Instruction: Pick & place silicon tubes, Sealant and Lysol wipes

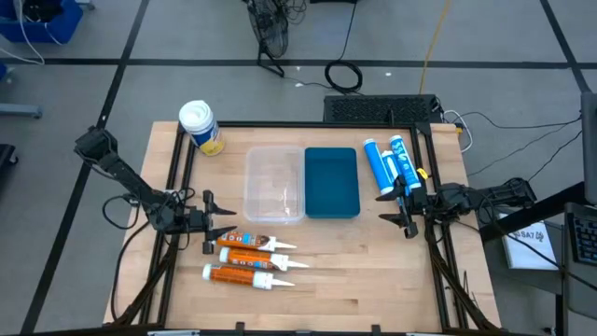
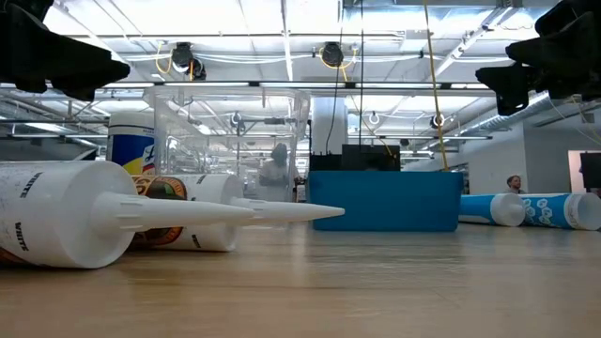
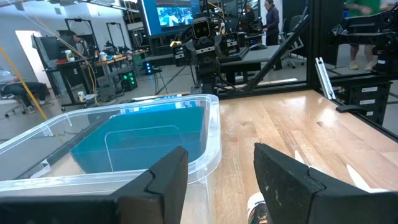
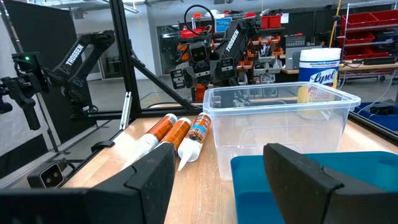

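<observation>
The Lysol wipes canister [image 1: 199, 126] stands upright on its base at the table's far left, behind the clear bin in the right wrist view [image 4: 320, 70]. Three orange sealant cartridges [image 1: 250, 257] with white nozzles lie side by side near the front left. Three blue silicon tubes [image 1: 389, 163] lie at the far right. My left gripper [image 1: 222, 224] hovers open just left of the cartridges, its fingers [image 3: 168, 177] level with nothing between them. At the table's right, beside the blue tubes, my right gripper [image 1: 390, 209] hangs open and empty, pointing toward the bins [image 4: 217, 162].
A clear plastic bin [image 1: 273, 184] and a blue bin [image 1: 331, 182] sit side by side mid-table. Black frame rails [image 1: 173, 159] run along both table sides. Bare wood lies at the front right [image 1: 373, 280]. People show in the room beyond.
</observation>
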`<state>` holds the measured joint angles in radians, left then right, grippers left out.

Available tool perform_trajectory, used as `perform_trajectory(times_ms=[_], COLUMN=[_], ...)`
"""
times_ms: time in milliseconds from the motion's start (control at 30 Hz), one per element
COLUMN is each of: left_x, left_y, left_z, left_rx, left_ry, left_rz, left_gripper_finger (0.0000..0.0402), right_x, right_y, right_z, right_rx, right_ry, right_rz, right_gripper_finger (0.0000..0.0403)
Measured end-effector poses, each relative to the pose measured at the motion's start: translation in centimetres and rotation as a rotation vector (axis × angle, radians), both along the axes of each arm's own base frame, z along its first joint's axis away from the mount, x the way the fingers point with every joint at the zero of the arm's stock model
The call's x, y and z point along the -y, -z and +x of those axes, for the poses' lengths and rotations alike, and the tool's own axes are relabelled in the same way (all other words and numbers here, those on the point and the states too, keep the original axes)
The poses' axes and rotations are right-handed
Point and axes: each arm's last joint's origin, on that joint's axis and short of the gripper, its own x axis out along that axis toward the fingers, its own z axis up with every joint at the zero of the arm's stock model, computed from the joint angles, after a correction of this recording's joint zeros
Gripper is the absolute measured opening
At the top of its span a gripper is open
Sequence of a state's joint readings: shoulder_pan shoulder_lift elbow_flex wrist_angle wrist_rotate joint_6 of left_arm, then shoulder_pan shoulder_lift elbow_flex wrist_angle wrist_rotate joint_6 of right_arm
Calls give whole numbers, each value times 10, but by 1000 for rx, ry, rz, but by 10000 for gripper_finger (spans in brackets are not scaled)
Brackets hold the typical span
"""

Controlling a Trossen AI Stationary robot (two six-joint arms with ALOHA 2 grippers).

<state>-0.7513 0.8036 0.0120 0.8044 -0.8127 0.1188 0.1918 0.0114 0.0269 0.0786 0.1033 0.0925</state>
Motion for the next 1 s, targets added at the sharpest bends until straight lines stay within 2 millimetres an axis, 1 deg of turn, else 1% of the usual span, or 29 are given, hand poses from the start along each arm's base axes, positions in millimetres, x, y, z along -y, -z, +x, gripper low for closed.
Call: perform_trajectory(times_ms=[700,800,867,1000], left_x=[0,0,0,0], left_y=[0,0,0,0], left_z=[0,0,0,0], left_rx=[0,0,0,0], left_ry=[0,0,0,0], left_rz=[0,0,0,0], left_gripper_finger=[186,186,186,186], right_x=[0,0,0,0], right_y=[0,-2,-7,-15], right_z=[0,0,-1,-2], right_rx=[0,22,68,141], right_ry=[0,3,-1,-39], right_rz=[0,-8,20,154], right_gripper_finger=[226,226,226,226])
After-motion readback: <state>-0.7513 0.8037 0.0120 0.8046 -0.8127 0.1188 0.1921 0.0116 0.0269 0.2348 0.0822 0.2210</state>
